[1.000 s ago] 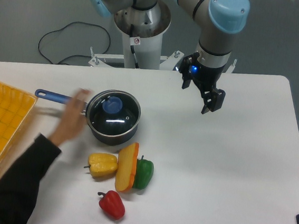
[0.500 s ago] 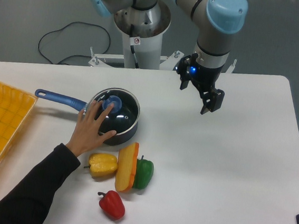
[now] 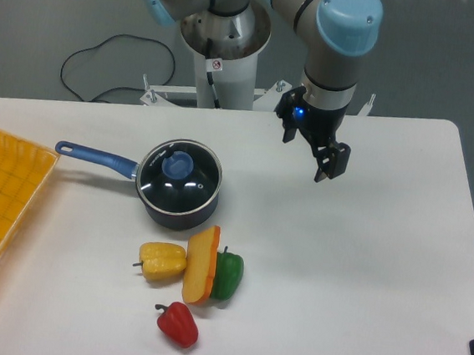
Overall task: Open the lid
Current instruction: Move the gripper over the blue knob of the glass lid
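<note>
While the round glass lid (image 3: pixel 179 176) with its blue knob is sitting flat on the dark saucepan (image 3: pixel 185 214), the black gripper (image 3: pixel 328 163) is hanging well to the saucepan's right, above the white table (image 3: pixel 363 265). Its fingers are apart. Smooth yellow (image 3: pixel 162 262), green (image 3: pixel 229 275) and red (image 3: pixel 177 324) peppers are lying just in front of the saucepan.

Grey arm (image 3: pixel 328 65) w/ light-blue joint caps, black fingers (image 3: pixel 333 160), blue LED.
</note>
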Motion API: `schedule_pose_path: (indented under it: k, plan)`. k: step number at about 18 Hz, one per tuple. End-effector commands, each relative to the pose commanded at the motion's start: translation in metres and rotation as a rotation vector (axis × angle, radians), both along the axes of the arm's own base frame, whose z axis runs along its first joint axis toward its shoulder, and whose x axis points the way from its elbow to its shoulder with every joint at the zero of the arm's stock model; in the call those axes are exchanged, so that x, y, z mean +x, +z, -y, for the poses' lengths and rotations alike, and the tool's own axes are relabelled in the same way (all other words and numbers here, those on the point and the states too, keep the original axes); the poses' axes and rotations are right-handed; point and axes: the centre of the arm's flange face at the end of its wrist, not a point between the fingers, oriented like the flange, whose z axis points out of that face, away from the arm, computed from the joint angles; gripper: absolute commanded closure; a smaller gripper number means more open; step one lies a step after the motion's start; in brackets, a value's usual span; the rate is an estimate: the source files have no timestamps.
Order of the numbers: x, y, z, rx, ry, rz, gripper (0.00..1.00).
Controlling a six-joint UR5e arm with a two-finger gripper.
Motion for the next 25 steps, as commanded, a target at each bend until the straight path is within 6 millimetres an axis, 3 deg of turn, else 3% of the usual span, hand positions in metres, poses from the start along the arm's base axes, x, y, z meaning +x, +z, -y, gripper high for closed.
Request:
schedule_pose_path:
  k: [7,9,11,14,18,21,25]
  plan:
    - [0.011,-0.002,-0.015,-0.013,-0.031,-0.01,0.0]
    - [0.033,-0.006,-0.032,-0.037,-0.041,-0.005,0.0]
    - [0.067,-0.031,-0.045,-0.071,0.023,0.028,0.0]
    - [0.103,-0.035,-0.068,-0.081,0.104,0.024,0.0]
    - [0.151,-0.044,-0.091,-0.121,0.065,0.016,0.0]
    - [0.188,-0.061,-0.096,-0.158,0.12,0.021,0.0]
    - [0.206,-0.076,-0.09,-0.198,0.122,0.011,0.0]
